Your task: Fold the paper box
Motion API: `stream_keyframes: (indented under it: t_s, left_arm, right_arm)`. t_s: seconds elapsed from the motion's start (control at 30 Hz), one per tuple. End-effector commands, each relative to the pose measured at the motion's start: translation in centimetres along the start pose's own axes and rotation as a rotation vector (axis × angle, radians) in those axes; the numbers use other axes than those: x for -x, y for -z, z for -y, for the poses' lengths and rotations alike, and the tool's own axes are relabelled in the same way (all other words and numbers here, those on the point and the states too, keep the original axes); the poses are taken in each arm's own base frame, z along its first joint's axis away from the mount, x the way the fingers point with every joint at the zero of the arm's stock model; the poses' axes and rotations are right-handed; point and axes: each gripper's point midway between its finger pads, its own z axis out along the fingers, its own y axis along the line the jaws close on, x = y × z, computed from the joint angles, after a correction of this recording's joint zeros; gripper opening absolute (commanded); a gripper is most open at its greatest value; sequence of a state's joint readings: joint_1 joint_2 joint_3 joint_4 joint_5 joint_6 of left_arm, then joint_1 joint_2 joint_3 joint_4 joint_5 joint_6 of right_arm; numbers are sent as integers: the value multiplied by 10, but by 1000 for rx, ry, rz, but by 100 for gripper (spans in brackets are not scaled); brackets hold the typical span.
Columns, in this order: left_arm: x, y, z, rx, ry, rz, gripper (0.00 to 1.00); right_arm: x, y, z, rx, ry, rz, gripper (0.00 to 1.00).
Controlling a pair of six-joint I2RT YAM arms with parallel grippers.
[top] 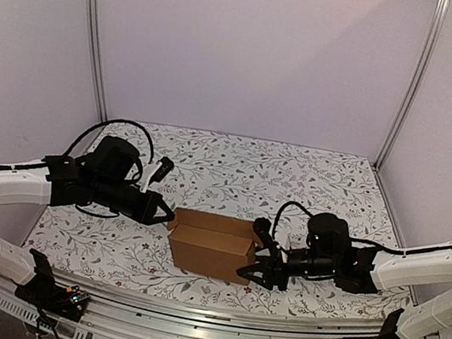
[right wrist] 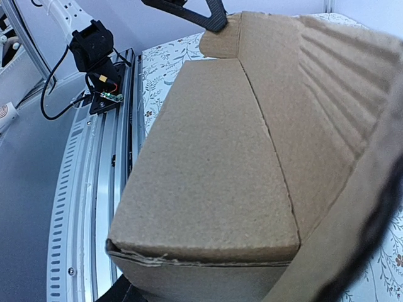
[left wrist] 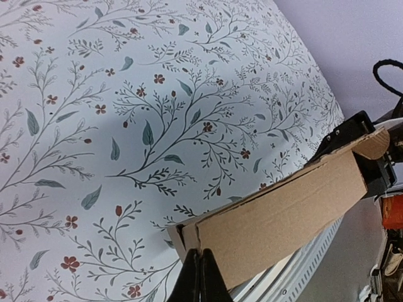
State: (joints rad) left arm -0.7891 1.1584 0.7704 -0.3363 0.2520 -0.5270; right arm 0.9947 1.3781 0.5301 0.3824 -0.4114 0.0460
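Observation:
The paper box (top: 212,243) is a brown cardboard carton held up above the front middle of the floral table, its lid flap standing open along the back with a seam along the length. My left gripper (top: 169,215) is shut with thin cardboard between its jaws, and its tips (left wrist: 200,258) touch the box's (left wrist: 283,214) left end at the corner flap. My right gripper (top: 257,254) straddles the right end of the box, one finger on each side, shut on it. In the right wrist view the box (right wrist: 214,163) fills the space between the fingers (right wrist: 123,292).
The floral tablecloth (top: 235,167) covers the table up to the white back and side walls. An aluminium rail (top: 199,337) runs along the near edge, just in front of the box. Both arm bases and cables sit at the near corners.

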Motion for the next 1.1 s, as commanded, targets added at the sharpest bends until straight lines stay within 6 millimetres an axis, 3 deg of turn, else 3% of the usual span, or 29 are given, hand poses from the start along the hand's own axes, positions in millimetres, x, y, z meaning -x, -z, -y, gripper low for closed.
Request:
stream_keyframes:
  t_s: [0.0,0.33,0.67,1.07]
  left_arm:
    - [8,-1,18,-56,2,-1,0]
    - [8,-12,20,-77,35,-13,0]
    - [-3,-26,13,-35,9,-29,0]
    - [-26,-32,-5,32,-41,-21,0]
  right_arm:
    - [6,-3,7,-51,40,24,26]
    - [8,-6,12,-100,53,73,25]
    - [5,-12,30,-186,61,122,24]
    - [-15,-24,45,-233,44,121,25]
